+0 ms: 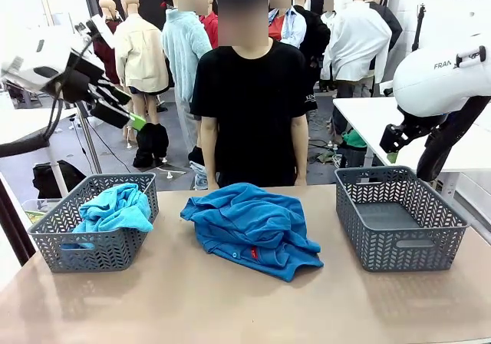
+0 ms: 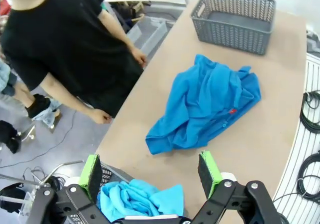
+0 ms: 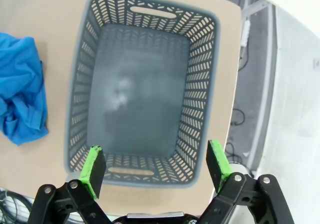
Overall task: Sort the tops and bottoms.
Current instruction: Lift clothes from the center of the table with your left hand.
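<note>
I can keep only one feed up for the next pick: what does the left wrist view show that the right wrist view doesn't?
Left wrist, not right: the person at the table edge, the turquoise garment in the near basket under the open left end effector, the red tag on the royal blue pile. Right wrist, not left: the grey basket's whole bare floor, below the open right end effector. Both: the grey basket and that pile, just its edge in the right wrist view.

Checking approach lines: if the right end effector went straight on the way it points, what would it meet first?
Probably the bare floor of the grey basket; the open right end effector looks straight down into it, with nothing inside. Its height above is unclear.
</note>
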{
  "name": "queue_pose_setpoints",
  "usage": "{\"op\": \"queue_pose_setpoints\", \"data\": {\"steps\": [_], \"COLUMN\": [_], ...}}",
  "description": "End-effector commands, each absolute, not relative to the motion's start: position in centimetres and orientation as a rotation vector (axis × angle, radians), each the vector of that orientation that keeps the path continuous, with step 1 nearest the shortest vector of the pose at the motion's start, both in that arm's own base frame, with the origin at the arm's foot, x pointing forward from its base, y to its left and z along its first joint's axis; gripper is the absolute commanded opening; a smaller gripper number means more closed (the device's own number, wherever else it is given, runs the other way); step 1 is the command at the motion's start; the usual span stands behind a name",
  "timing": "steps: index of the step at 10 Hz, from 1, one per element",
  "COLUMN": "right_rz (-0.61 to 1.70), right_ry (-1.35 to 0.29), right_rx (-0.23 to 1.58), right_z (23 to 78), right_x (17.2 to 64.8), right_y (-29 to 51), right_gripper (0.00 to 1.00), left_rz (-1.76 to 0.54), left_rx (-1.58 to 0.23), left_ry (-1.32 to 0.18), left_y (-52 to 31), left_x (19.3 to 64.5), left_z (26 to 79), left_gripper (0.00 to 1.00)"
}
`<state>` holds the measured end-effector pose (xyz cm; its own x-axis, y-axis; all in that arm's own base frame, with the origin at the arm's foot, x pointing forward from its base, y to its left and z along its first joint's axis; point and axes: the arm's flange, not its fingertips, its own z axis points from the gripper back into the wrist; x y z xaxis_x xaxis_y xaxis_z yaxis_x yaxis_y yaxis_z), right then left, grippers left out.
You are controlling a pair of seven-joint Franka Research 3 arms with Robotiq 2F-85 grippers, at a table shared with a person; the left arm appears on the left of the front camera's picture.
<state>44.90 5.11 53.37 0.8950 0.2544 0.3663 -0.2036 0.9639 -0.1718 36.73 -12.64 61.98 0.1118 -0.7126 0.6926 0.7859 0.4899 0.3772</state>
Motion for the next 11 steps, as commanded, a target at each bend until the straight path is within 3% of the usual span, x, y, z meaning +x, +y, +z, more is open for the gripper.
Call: {"op": "queue_pose_setpoints", "data": {"steps": [1,5,8,11], "right_rz": [0.225,0.225,0.225,0.225], "right_ry": [-0.388,-0.388,-0.388,-0.388], "right_rx": [-0.149,-0.149,-0.149,-0.149], "right_z": [53.5,53.5,53.5,53.5], "right_x": [45.2,45.2,45.2,45.2], "right_y": [5.2,5.2,5.2,5.2], "right_gripper": [1.00,1.00,1.00,1.00], "left_rz": [-1.206,-1.362,-1.403,-1.427], "left_rx": [-0.135,-0.197,-0.141,-0.137], "left_ry": [-0.817,-0.515,-0.484,-0.496], "left_y": [-14.6,-22.8,-25.1,-25.3], "left_x": [39.2,46.5,48.0,49.9], "left_z": [58.5,50.4,44.4,41.7], "left_gripper": [1.00,1.00,1.00,1.00]}}
